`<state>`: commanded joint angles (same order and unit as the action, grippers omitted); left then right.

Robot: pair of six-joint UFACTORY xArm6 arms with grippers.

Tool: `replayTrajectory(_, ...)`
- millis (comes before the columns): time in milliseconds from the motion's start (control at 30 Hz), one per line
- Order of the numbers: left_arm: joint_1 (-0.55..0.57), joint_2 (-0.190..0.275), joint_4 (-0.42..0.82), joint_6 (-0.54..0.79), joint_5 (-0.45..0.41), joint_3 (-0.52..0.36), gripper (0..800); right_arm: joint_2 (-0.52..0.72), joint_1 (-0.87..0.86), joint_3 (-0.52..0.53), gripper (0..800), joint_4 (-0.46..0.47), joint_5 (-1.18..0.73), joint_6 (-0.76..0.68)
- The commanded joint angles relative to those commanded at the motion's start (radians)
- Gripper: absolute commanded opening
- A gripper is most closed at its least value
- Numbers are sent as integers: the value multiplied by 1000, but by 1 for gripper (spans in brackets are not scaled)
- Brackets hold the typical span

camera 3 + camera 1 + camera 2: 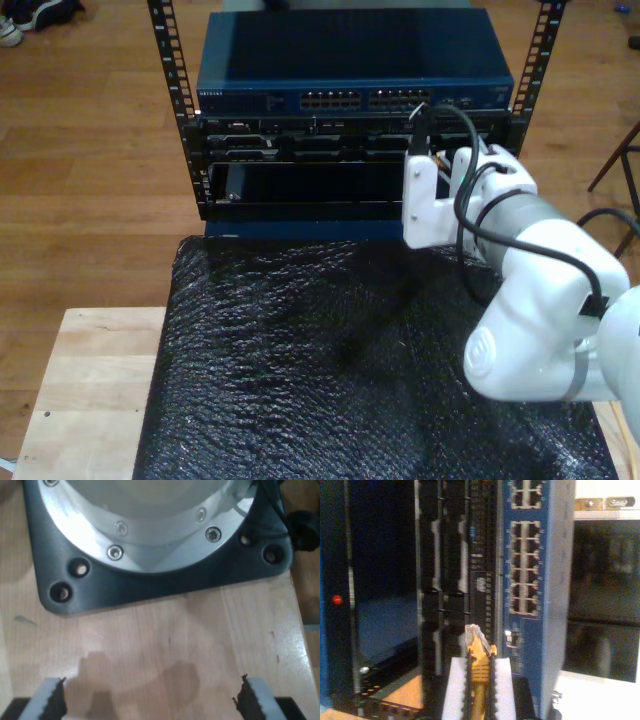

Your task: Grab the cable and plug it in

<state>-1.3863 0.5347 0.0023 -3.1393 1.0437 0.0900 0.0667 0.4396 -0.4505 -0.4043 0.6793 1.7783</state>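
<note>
Second wrist view looks along the second end effector, whose white serrated fingers are clenched on the yellow-orange network cable. The cable's small clear plastic plug sticks out past the fingertips, pointing just beside the blue network switch and its block of ports, near but not touching. Just beside the switch sit black rack panels.

Exterior view shows the white second arm at that view's right, reaching over a crinkled black sheet that covers the pale wooden bench, its end effector raised to the front of the black metal rack.

First wrist view shows the first end effector released, fingers spread wide over bare wood, facing a dark square base plate with a silver round flange.
</note>
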Motion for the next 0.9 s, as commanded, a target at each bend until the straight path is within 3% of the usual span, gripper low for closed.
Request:
replayTrajectory(367, 0, 0, 0, 0, 0, 0, 800, -2, 44, -32, 0, 2, 0, 17)
replayTrajectory(633, 0, 0, 0, 0, 0, 0, 800, -18, 58, -110, 0, 5, -6, 20)
replayTrajectory(900, 0, 0, 0, -2, 0, 0, 800, -60, 71, -153, 0, 100, -3, 17)
